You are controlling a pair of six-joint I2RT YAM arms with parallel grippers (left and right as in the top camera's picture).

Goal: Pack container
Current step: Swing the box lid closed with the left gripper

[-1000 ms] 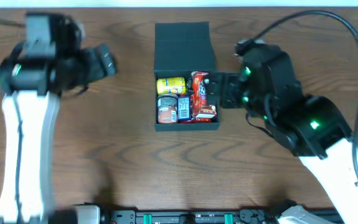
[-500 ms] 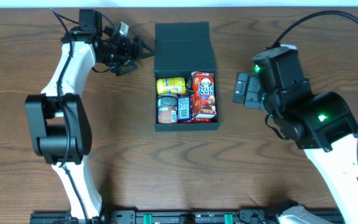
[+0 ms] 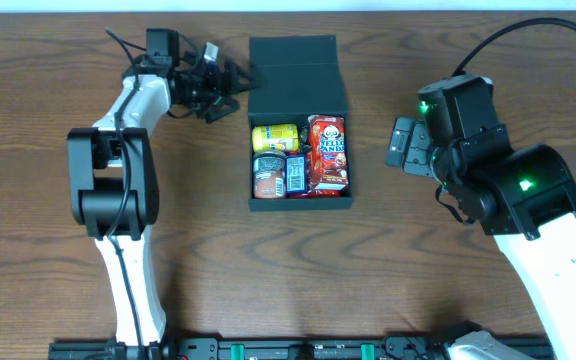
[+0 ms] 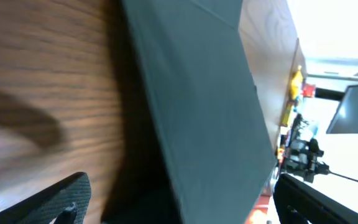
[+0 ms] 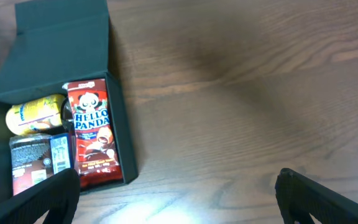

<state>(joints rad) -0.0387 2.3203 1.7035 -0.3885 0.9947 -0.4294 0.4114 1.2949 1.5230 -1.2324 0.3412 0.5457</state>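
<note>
The dark teal-black container (image 3: pixel 299 204) sits open at the table's middle, its flap lid (image 3: pixel 296 75) lying back on the far side. Inside are a yellow pack (image 3: pixel 275 137), a dark can (image 3: pixel 268 176), a blue-labelled item (image 3: pixel 296 173) and a red Hello Panda box (image 3: pixel 329 152). My left gripper (image 3: pixel 236 82) is open at the lid's left edge; in the left wrist view the lid (image 4: pixel 204 106) fills the space between its fingers (image 4: pixel 64 196). My right gripper (image 3: pixel 400 142) is open and empty to the right of the container, which shows in the right wrist view (image 5: pixel 124 134).
The brown wooden table (image 3: pixel 268 270) runs all round the container. A black rail (image 3: pixel 298 350) lies along the front edge. Cables trail off the left arm at the back left (image 3: pixel 118 40).
My left arm swung from the far left to the lid's left edge. My right gripper drew back to the right, away from the container, leaving the Hello Panda box inside.
</note>
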